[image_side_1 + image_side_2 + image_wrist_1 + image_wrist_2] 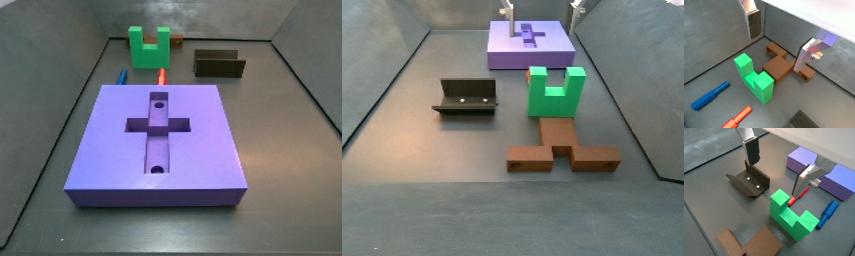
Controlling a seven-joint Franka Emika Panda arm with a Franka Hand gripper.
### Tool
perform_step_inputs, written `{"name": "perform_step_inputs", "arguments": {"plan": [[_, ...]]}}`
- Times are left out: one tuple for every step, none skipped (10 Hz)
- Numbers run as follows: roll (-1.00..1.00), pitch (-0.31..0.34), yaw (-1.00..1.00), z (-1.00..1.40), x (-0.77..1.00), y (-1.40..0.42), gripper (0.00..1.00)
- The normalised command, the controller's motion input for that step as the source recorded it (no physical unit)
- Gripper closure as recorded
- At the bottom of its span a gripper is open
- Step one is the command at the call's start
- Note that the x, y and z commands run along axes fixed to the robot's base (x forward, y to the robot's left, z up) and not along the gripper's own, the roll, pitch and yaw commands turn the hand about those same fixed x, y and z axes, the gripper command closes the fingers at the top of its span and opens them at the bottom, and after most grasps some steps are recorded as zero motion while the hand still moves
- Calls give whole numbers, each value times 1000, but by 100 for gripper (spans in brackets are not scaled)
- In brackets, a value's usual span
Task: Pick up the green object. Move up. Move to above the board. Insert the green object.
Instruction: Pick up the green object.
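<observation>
The green object (pixel 556 92) is a bright green U-shaped piece standing on the floor, prongs up, in front of the board (pixel 529 42). It also shows in both wrist views (pixel 754 77) (pixel 791 214) and in a side view (pixel 147 45). The board (pixel 160 140) is a purple-blue slab with a cross-shaped recess and two small holes. My gripper (pixel 775 50) (pixel 776 176) is open and empty, high above the floor. Its fingers only show at the upper edge of a side view (pixel 543 8). It is apart from the green object.
A brown T-shaped piece (pixel 563 152) lies right beside the green object. The fixture (pixel 466 97) (pixel 749 182) stands to one side. A blue peg (pixel 826 214) and a red peg (pixel 801 194) lie between the green object and the board. Grey walls enclose the floor.
</observation>
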Motion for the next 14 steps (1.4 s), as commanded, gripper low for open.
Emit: {"name": "perform_step_inputs", "arguments": {"plan": [[-6,-10,0,0,0,0,0],[-34,0,-146,-280,151,0,0],[-101,0,0,-311,903,0,0],[-47,0,0,-334,897,-23,0],[-20,-17,20,-406,474,-31,0],[-16,-67,63,-194,0,-109,0],[-40,-136,0,-300,0,-157,0],[-83,-200,0,-334,-149,-217,0],[-110,-180,0,-354,0,-100,0],[-101,-146,-40,-434,97,0,0],[-94,-103,-89,-426,29,0,0],[-79,-104,-74,-363,0,0,0],[-83,-104,-100,-300,-86,0,0],[-87,-123,-100,-323,-83,-3,0]]}}
